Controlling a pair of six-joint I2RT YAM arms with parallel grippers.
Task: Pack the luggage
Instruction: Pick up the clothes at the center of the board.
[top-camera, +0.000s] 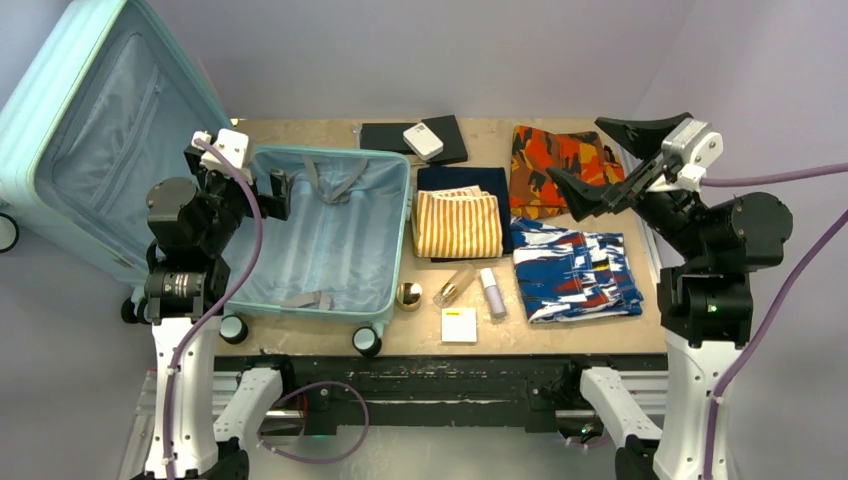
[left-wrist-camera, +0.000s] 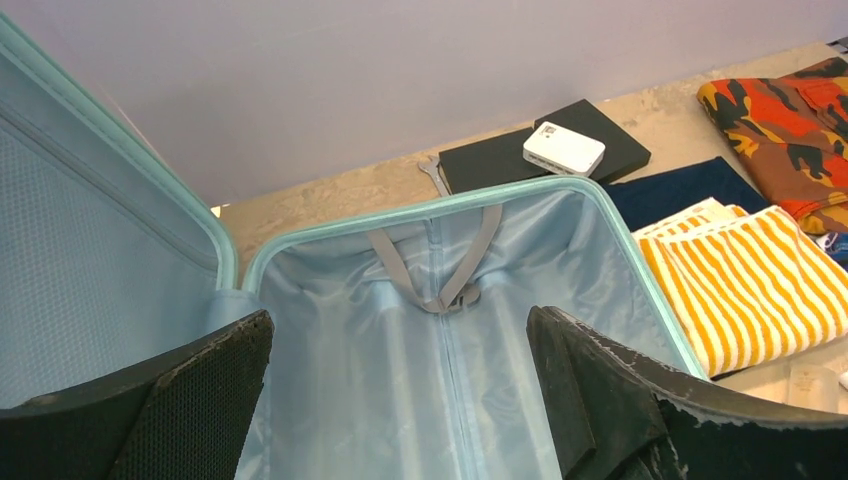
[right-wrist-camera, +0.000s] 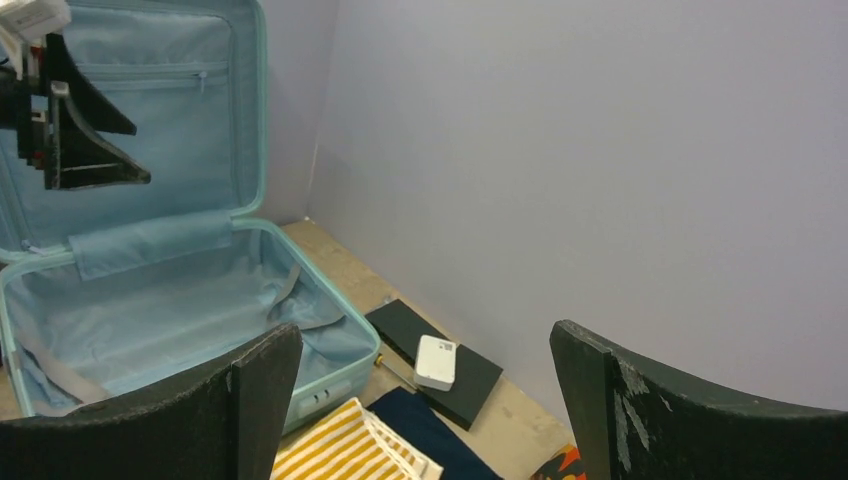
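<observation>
While both arms were raised above the beige counter (top-camera: 560, 335), the luggage (top-camera: 340, 250), a large pale mint hard-shell suitcase with light-blue fabric lining, lay open at the counter's left end. Its lower half lay flat, grey straps loose on the lining, and its lid stood tilted back past the left edge. The left claw (left-wrist-camera: 400, 330) hung over the open lower half with its jaws wide and nothing between them. The right claw (top-camera: 573, 148) was wide too, holding nothing, above the far right corner.

Along the far edge lay a flat black rectangular case (top-camera: 385, 138) with a small white box-shaped device (top-camera: 423, 140) on top, and to their right a folded orange camouflage-print cloth (top-camera: 545, 165). A folded yellow-and-white striped cloth (top-camera: 458, 225) rested on a folded navy cloth (top-camera: 460, 178) just beside the suitcase. A folded blue, white and red patterned cloth (top-camera: 575, 270) lay right of those. Towards the near edge sat a round gold object (top-camera: 409, 295), a small clear bottle (top-camera: 455, 288), a pale tube (top-camera: 492, 293) and a white-and-yellow square card (top-camera: 459, 325).
</observation>
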